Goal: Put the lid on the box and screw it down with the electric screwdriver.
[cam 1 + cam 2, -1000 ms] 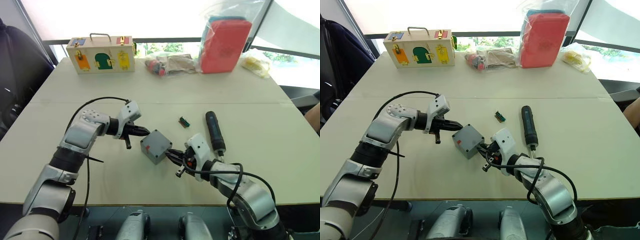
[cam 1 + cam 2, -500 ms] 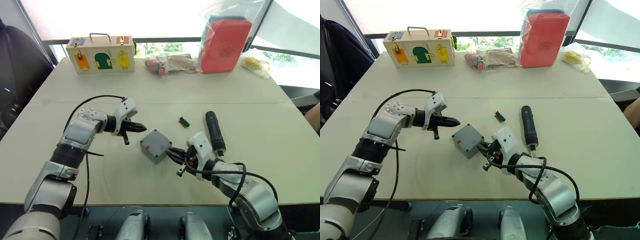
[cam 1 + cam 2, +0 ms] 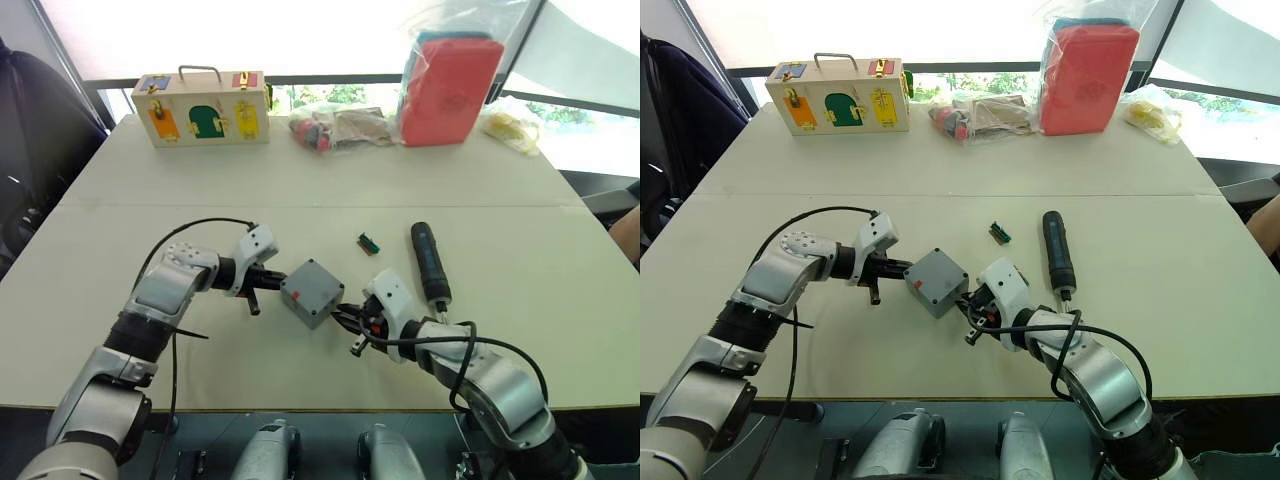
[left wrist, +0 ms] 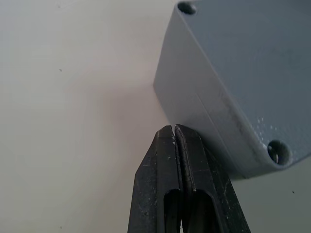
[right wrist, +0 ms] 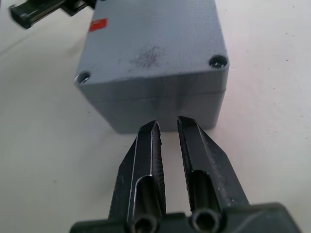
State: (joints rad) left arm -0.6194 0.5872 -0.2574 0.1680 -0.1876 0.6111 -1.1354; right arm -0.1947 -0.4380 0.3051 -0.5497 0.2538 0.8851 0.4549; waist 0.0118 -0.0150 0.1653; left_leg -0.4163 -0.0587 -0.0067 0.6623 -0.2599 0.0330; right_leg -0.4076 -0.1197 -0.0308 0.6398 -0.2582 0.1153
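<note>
The left gripper [image 3: 276, 279] has its two black fingers pressed together and holds nothing. Its tip is a little above the table [image 3: 120, 210], right against the left side wall of the box [image 3: 312, 292]; in the left wrist view the closed fingers [image 4: 171, 160] seem to touch the wall just under the seam, though the contact is hard to confirm.

The right gripper [image 5: 167, 131] is slightly open, with a narrow gap between the fingertips, and it also holds nothing. It points at the near wall of the box from the right side and stops just beside it.

The box stands on the table between the two grippers. The lid [image 5: 155, 43] already sits on top of it, with a small red mark near one corner and open screw holes in the corners.

The electric screwdriver [image 3: 430, 263] lies flat on the table to the right of the box, apart from both grippers. A small bit strip [image 3: 369, 243] lies near it. A wooden latch box [image 3: 202, 107] and a red case in a clear bag [image 3: 448, 88] stand at the far edge.
</note>
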